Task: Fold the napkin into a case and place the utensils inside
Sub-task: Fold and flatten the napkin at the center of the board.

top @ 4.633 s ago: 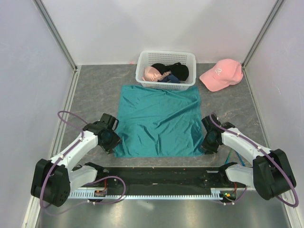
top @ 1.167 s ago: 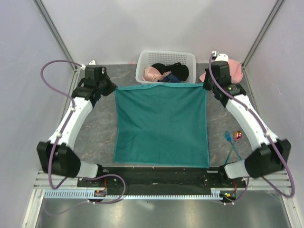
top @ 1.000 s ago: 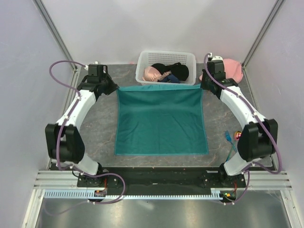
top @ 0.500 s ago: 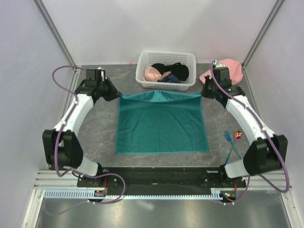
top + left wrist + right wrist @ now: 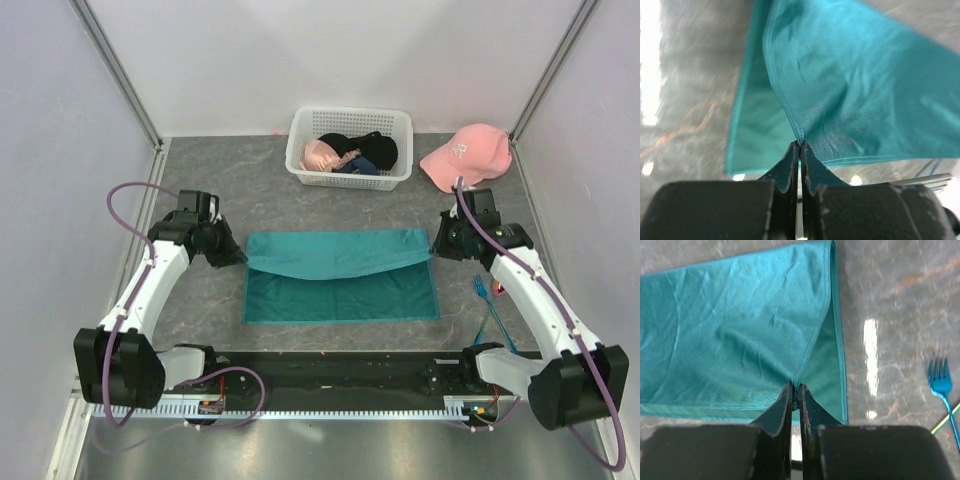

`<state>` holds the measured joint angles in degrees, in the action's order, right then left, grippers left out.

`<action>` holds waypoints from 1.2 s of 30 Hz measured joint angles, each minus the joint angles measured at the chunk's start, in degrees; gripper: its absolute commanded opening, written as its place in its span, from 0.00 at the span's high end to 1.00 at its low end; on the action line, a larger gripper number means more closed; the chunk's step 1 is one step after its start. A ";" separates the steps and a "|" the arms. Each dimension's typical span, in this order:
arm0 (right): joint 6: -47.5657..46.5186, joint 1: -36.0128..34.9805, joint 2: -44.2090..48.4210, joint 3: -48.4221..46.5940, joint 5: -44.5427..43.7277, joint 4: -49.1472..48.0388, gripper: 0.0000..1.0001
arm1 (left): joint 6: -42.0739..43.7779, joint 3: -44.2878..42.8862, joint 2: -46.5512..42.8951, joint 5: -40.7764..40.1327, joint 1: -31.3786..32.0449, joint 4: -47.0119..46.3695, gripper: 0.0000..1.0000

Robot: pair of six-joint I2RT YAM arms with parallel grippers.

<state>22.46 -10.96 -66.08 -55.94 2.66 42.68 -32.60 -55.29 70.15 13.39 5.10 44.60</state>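
Napkin corners hung clenched in left gripper and right gripper; landing both evenly on the near edge would square the fold.

The top camera looks steeply down from the near side over the whole tabletop. The wrist cameras look close along the left pincer and the right pincer, facing the napkin, which all three views share.

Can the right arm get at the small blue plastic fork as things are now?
Probably not yet: the blue plastic fork lies uncovered close by, but the right gripper is shut on a corner of the teal-green cloth napkin.
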 measured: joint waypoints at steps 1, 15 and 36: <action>0.11 0.00 0.87 0.70 0.11 0.48 1.00 | -0.13 0.96 -0.68 -0.66 -0.04 0.94 0.98; 6.40 0.11 5.97 12.39 1.16 5.20 1.00 | -6.16 10.01 -3.30 -2.34 -0.15 3.74 0.98; 14.43 0.22 -6.58 21.49 -1.97 -6.14 1.00 | -11.04 14.23 14.75 -0.70 -0.15 -1.77 0.98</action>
<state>36.88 -10.74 -72.66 -34.46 0.69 36.53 -43.64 -41.06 84.90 12.69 4.95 42.83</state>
